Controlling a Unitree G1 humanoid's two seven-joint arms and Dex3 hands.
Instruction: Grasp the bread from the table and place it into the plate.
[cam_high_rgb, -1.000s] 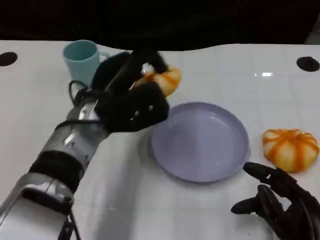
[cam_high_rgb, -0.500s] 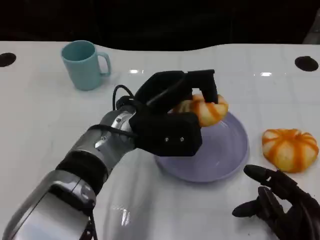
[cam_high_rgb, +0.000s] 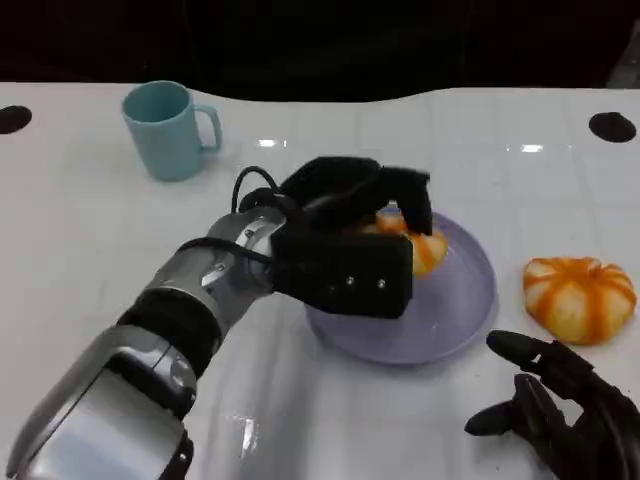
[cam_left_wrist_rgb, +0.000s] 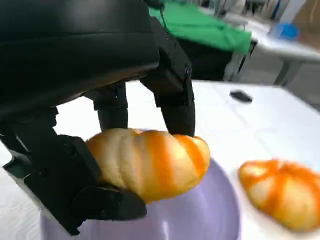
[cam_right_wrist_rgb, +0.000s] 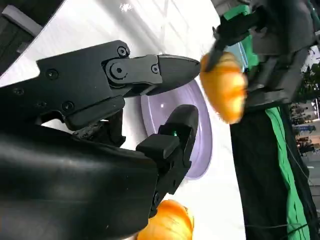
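Observation:
My left hand (cam_high_rgb: 345, 245) grips an orange-striped bread roll (cam_high_rgb: 418, 240) over the lavender plate (cam_high_rgb: 455, 300), close above its inner surface. In the left wrist view the roll (cam_left_wrist_rgb: 150, 162) sits pinched between the fingers (cam_left_wrist_rgb: 175, 100) just above the plate (cam_left_wrist_rgb: 200, 220). The right wrist view shows the roll (cam_right_wrist_rgb: 226, 86) held over the plate (cam_right_wrist_rgb: 200, 135). A second striped roll (cam_high_rgb: 580, 297) lies on the table right of the plate. My right hand (cam_high_rgb: 560, 405) rests at the near right corner, fingers apart, holding nothing.
A teal mug (cam_high_rgb: 168, 128) stands at the back left of the white table (cam_high_rgb: 90, 250). Two dark round holes (cam_high_rgb: 612, 126) mark the table's far corners. The second roll (cam_left_wrist_rgb: 277, 192) lies close to the plate's rim.
My left hand carried the roll from near the mug rightward over the plate and has lowered it toward the plate's surface. The right hand stayed still.

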